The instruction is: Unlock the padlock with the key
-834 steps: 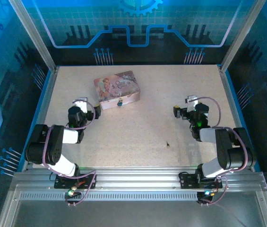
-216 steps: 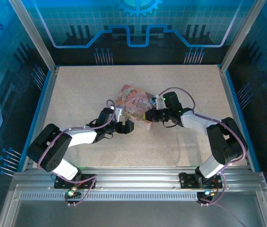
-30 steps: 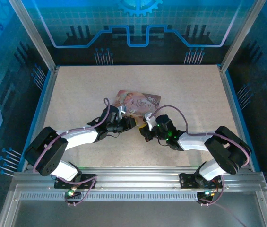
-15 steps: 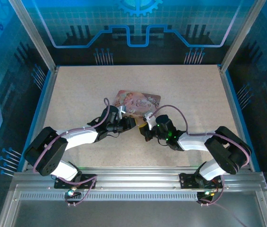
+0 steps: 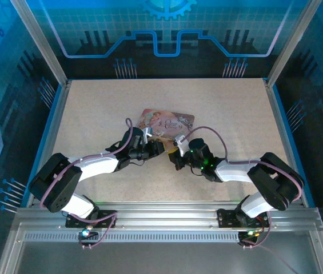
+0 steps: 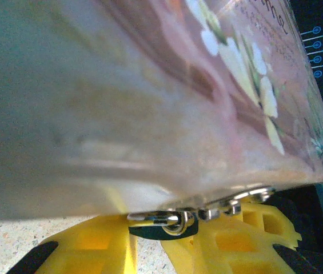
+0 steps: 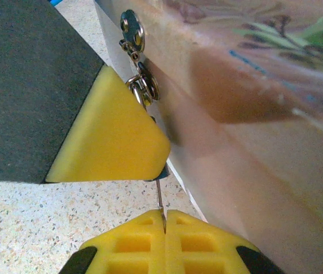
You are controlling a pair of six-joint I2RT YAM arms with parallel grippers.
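The pink picture tin (image 5: 170,121) lies at mid-table, and both grippers meet at its near side. The padlock (image 6: 164,230) shows as a small dark body with a silvery shackle (image 6: 158,217) hooked through the tin's hasp. My left gripper (image 6: 161,235) is shut on it, a yellow finger on each side. From the right wrist, a left finger (image 7: 110,137) covers the padlock apart from a blue sliver (image 7: 162,169). The key (image 7: 159,197) is a thin metal shaft running up into that sliver. My right gripper (image 7: 164,216) is shut on its lower end.
The tin's wall (image 7: 252,114) stands right beside the key and the right fingers. Silvery hasp rings (image 7: 132,25) hang on the tin above the padlock. Speckled table (image 5: 92,103) stretches around the tin, with a blue raised rim (image 5: 55,120) at the sides.
Over the last second the right gripper has stayed still. The left arm and the tin have stayed put.
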